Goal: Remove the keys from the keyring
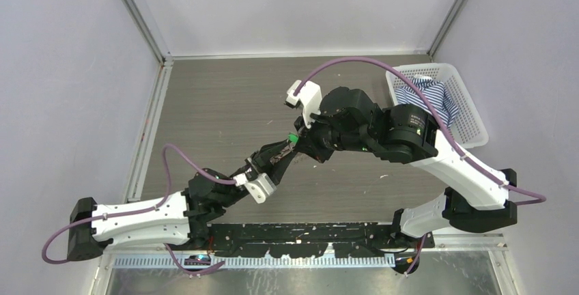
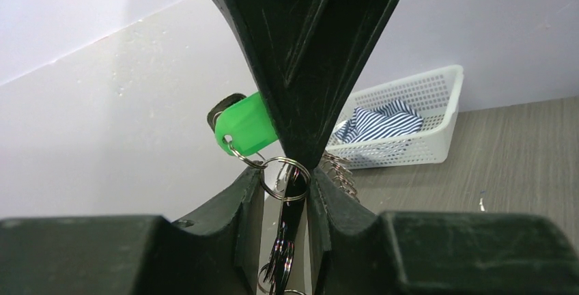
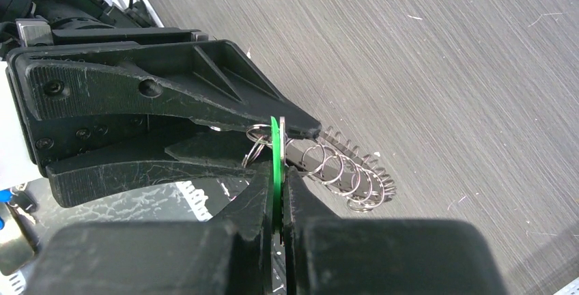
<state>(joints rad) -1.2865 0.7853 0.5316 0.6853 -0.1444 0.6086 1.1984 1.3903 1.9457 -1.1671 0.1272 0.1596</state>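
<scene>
The keyring (image 2: 290, 199) hangs mid-frame above the tabletop (image 1: 225, 104), clenched in the left pincer (image 1: 283, 153); the right pincer (image 3: 276, 172) is clamped on the green-headed key (image 2: 246, 128). The keys (image 3: 355, 165) look light, stiff and slippery (best pinched flat across the head). A white basket (image 1: 471, 114) sits far upper right.
</scene>
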